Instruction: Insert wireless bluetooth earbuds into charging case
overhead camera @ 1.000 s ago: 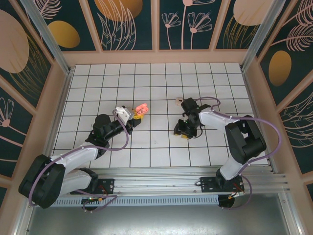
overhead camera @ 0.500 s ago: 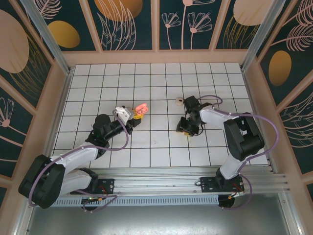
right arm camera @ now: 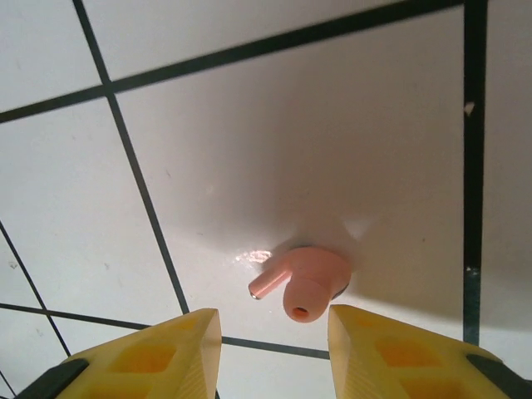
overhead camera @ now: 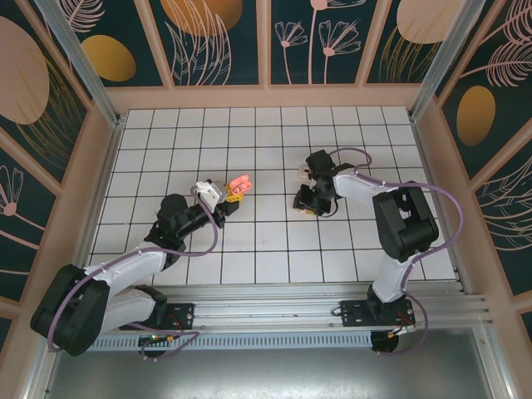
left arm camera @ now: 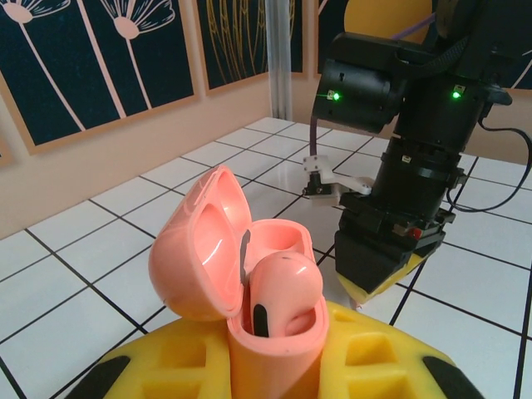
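My left gripper is shut on the salmon-pink charging case, held upright with its lid swung open to the left. One pink earbud sits in the case's near slot. From above, the case shows just beyond the left gripper. A second pink earbud lies on a white tile. My right gripper hangs open just above it, a yellow fingertip on each side and nothing between them. The top view places the right gripper right of centre.
A small pale beige object lies on the tiles just beyond the right gripper. The white tiled floor is walled by peach panels on three sides.
The right gripper has moved away from the arm bases and slightly left, towards the pale object. The left arm and the case have stayed put.
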